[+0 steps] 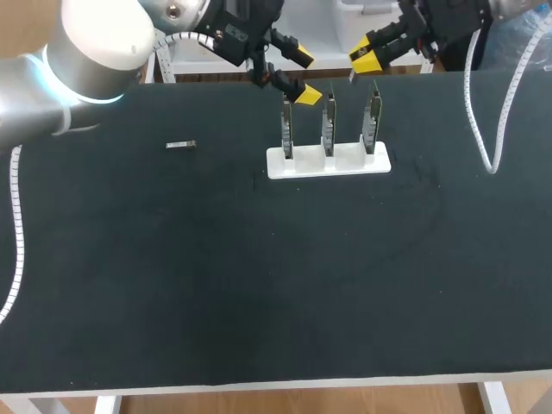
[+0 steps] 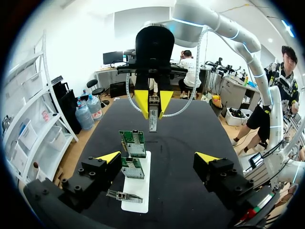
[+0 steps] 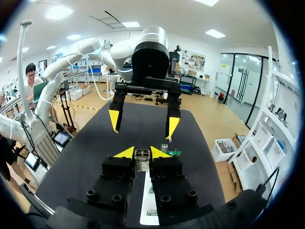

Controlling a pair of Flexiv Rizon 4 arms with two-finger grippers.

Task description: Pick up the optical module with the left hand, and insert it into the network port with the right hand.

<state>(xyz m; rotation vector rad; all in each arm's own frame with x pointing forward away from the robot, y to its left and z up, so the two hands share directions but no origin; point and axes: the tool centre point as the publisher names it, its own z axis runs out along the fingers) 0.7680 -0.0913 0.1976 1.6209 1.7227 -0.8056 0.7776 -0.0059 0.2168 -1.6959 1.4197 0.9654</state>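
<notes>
Now looks like the insertion step: right claw [image 2: 152, 101] pinches the module [image 2: 152, 119] aloft near the cards [image 1: 329, 125]; left claw [image 2: 158, 157] gapes wide, empty. Next: align module with a port, push straight in.

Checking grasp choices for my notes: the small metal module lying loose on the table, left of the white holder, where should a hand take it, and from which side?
Probably across its two long sides, near mid-length, coming straight down from above. The module lies flat, its long axis running left to right, well apart from the white holder.
</notes>
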